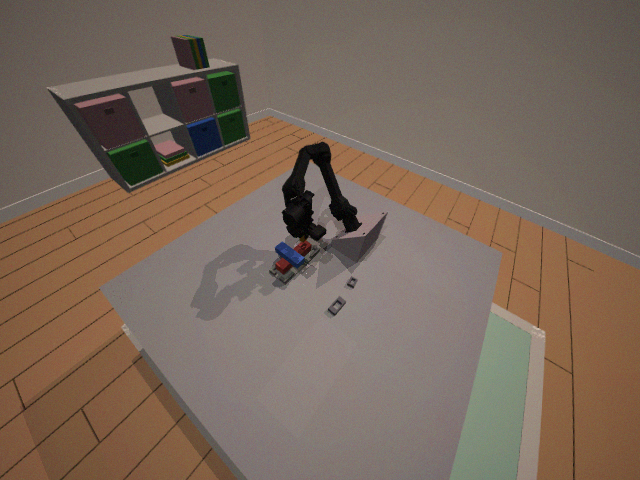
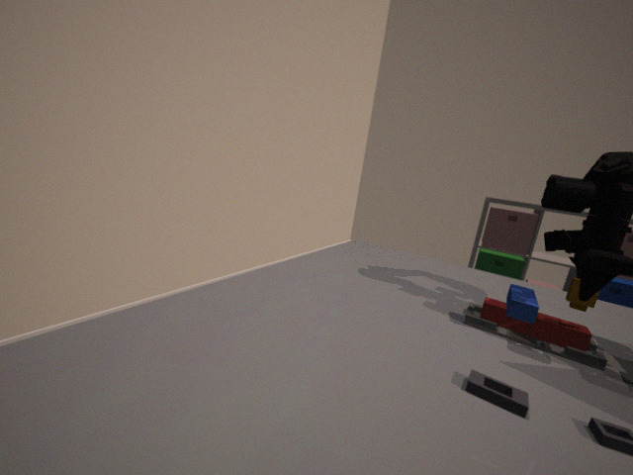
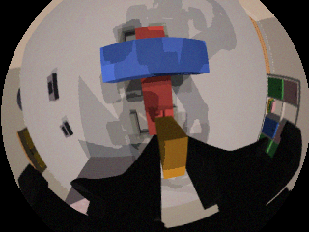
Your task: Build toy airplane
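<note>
The red fuselage [image 1: 282,265] [image 2: 560,331] [image 3: 158,91] lies in the grey cradle [image 1: 283,279] [image 2: 587,357]. The blue wing [image 1: 289,253] [image 2: 522,305] [image 3: 154,60] sits crosswise on top of the fuselage. My gripper [image 1: 303,237] [image 2: 584,295] [image 3: 165,136] is shut on the orange tail fin [image 1: 302,239] [image 2: 576,289] [image 3: 174,154]. It holds the fin upright above the tail end of the fuselage, with a gap below it in the exterior view. The tail socket [image 3: 158,114] shows just beyond the fin in the wrist view. The fin's tab is too small to make out.
A larger grey holder [image 1: 332,311] [image 2: 518,398] and a smaller one [image 1: 349,285] [image 2: 608,438], both with openings, lie on the table beside the cradle. A pinkish wedge-shaped block [image 1: 351,246] stands by the arm's base. A shelf with bins is in the background.
</note>
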`<state>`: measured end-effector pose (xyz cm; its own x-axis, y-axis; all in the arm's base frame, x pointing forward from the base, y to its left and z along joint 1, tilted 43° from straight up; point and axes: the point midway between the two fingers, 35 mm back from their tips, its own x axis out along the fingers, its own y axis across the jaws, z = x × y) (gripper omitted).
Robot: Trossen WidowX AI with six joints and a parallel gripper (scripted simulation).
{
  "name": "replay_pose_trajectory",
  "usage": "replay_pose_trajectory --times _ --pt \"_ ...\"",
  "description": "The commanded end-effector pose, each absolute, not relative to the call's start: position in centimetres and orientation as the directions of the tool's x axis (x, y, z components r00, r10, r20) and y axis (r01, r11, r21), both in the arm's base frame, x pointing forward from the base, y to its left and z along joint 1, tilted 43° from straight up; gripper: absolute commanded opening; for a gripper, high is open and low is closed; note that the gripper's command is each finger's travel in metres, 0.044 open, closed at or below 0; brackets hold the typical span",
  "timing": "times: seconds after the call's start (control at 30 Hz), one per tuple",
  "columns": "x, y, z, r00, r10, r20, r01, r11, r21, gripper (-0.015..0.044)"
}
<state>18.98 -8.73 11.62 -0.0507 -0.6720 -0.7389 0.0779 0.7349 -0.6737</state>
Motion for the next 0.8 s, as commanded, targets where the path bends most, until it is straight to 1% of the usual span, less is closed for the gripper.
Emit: replay_pose_trajectory --times 0.0,0.77 --pt "18.93 -8.80 11.69 -0.047 -0.675 -0.736 0.076 0.732 -0.677 0.0065" --pt "18.96 -9.46 11.08 -0.046 -0.675 -0.737 0.076 0.733 -0.676 0.0065"
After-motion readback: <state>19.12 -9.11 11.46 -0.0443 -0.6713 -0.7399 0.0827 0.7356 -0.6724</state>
